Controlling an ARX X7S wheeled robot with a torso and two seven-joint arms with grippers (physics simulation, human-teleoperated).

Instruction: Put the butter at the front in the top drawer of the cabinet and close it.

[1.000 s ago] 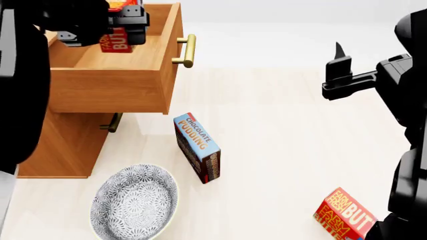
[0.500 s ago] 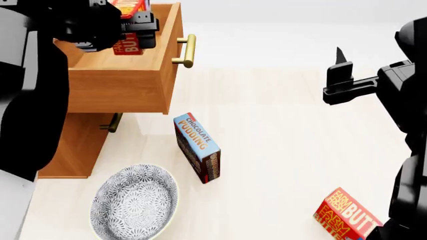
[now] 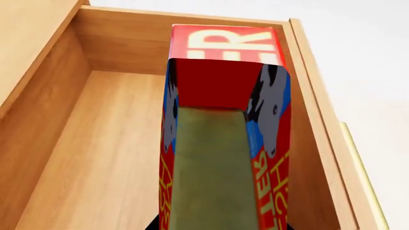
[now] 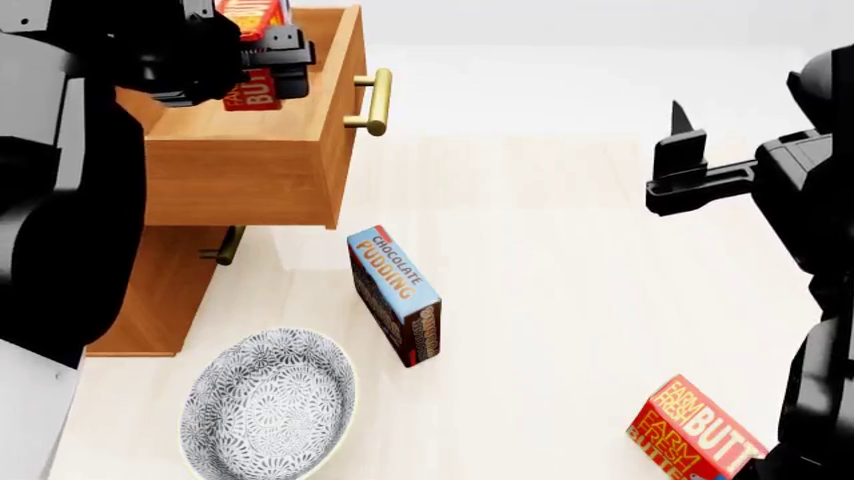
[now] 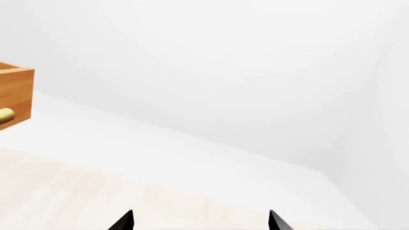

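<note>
The left gripper (image 4: pixel 267 50) pinches the butter (image 3: pixel 223 124) upright over the pulled-out top drawer (image 4: pixel 240 170) of the cabinet (image 4: pixel 147 290), inside the drawer's walls near its brass handle (image 4: pixel 375 100). The right gripper (image 4: pixel 681 150) hangs well away from the cabinet, jaws spread and holding nothing.

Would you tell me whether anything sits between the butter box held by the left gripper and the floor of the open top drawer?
Nothing visible does. The left gripper holds the butter above the open top drawer, and the left wrist view shows only bare wood on its floor beside the box; the part beneath the box is hidden.
</note>
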